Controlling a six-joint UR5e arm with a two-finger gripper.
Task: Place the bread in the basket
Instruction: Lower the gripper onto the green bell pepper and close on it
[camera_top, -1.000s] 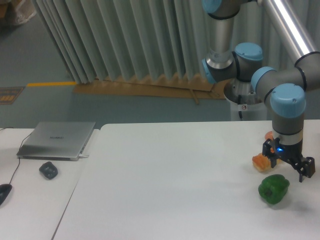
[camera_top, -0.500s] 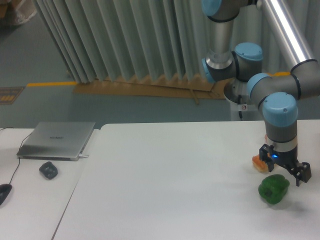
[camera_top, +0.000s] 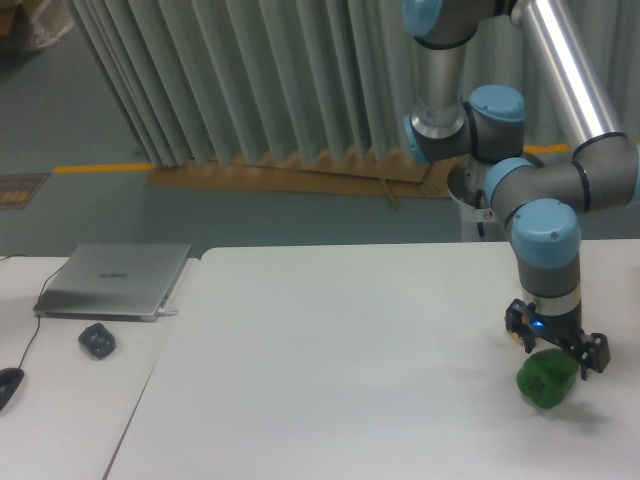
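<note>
Fixed-camera view. The black two-finger gripper (camera_top: 556, 347) of the grey, blue-jointed arm hangs low over the white table (camera_top: 350, 360) at its right side, directly above the green bell pepper (camera_top: 546, 380); its fingers are spread wide open. Only a sliver of the orange toy bread (camera_top: 515, 335) shows at the gripper's left edge, on the table just behind the pepper. A closed silver laptop (camera_top: 113, 280) and a dark computer mouse (camera_top: 96, 340) lie on the adjoining table at left.
</note>
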